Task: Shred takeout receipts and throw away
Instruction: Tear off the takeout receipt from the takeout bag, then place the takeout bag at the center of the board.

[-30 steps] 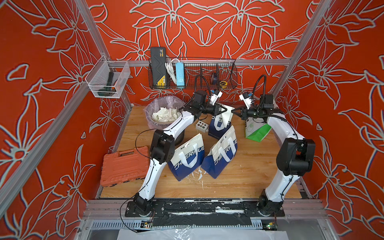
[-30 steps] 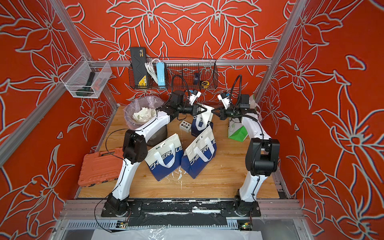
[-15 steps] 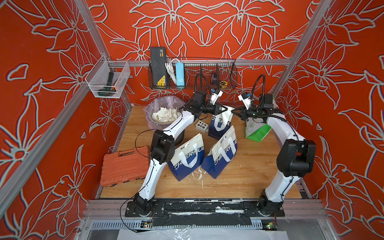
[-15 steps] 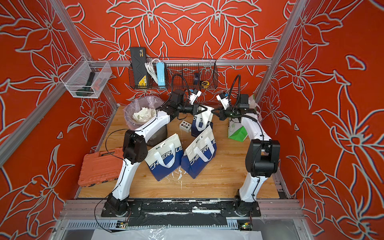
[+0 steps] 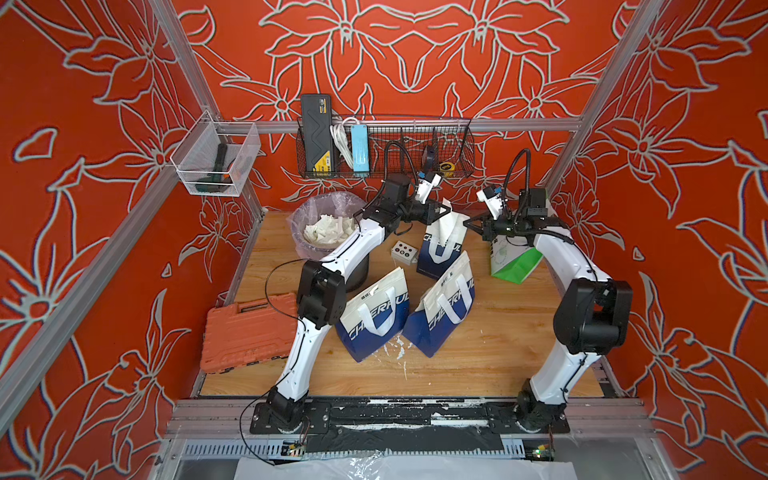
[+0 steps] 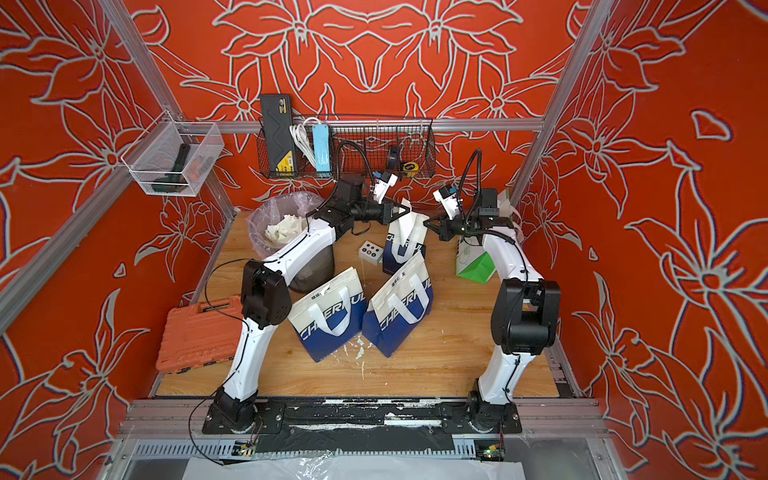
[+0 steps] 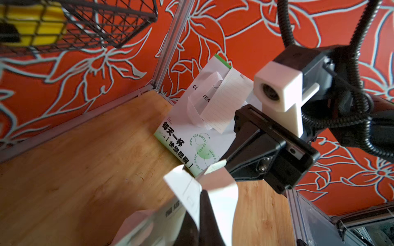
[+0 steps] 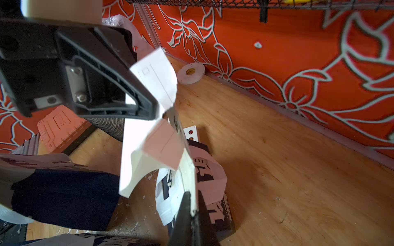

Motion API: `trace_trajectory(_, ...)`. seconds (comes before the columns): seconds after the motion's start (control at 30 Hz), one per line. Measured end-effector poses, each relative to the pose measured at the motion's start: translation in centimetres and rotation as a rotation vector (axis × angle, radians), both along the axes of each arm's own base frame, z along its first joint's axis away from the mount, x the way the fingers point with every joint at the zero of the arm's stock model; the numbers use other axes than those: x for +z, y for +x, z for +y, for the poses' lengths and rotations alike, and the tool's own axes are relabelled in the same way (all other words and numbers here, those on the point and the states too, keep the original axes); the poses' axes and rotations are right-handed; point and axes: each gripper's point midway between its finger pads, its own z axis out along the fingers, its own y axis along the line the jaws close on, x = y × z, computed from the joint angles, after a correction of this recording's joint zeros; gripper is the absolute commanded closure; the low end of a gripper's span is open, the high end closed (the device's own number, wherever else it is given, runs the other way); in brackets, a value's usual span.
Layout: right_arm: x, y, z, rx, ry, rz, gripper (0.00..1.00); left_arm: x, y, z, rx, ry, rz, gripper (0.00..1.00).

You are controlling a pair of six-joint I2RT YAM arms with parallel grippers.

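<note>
A takeout receipt point(image 7: 183, 187), a white slip with faint lines, is stretched between both grippers above the rear blue-and-white bag point(image 5: 438, 257). My left gripper point(image 7: 200, 196) is shut on one end of it. My right gripper point(image 8: 193, 198) is shut on the other end, where the sheet shows edge-on. Its torn, ragged flaps point(image 8: 157, 81) hang beside the left gripper point(image 8: 156, 115). In both top views the left gripper point(image 5: 448, 209) and right gripper point(image 6: 426, 224) nearly meet, tip to tip. A second lined receipt point(image 7: 228, 100) sits on the green-and-white bag point(image 7: 187, 127).
A lined bin point(image 5: 299, 216) holding white shreds point(image 5: 324, 228) stands at the back left under my left arm. Two CHERRUL bags point(image 5: 374, 328) point(image 5: 444, 316) lean mid-table over paper scraps point(image 5: 395, 349). An orange tool case point(image 5: 249, 328), a button box point(image 5: 403, 251) and a tape roll point(image 8: 190, 73) are nearby.
My left gripper has crept slightly up and away from the right one. Both grips on the paper are unchanged.
</note>
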Motion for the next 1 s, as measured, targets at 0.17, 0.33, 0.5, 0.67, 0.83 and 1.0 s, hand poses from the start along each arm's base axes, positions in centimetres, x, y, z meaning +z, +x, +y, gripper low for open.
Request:
trace_trajectory(0.17, -0.5, 0.2, -0.3, -0.022, -0.024, 0.004, 1.00, 1.7, 0.2, 0.9, 0.020, -0.012, -0.038, 1.00)
trace_trajectory(0.33, -0.8, 0.4, -0.6, -0.037, -0.037, 0.006, 1.00, 3.8, -0.1, 1.3, 0.032, -0.020, -0.089, 1.00)
trace_trajectory(0.5, -0.7, 0.4, -0.7, -0.045, -0.043, 0.001, 1.00, 5.6, -0.3, 1.8, 0.055, -0.009, -0.146, 1.00)
trace_trajectory(0.67, -0.5, 0.5, -0.6, -0.049, -0.035, -0.002, 1.00, 6.6, -0.5, 2.2, 0.052, -0.011, -0.162, 0.94)
trace_trajectory(0.83, -0.5, 0.4, -0.6, -0.053, -0.030, 0.004, 1.00, 5.7, -1.0, 2.1, 0.032, 0.020, -0.150, 0.96)
trace_trajectory(1.0, -0.4, 0.5, -0.6, -0.057, -0.023, 0.002, 1.00, 5.0, -1.7, 1.6, 0.003, 0.043, -0.145, 0.95)
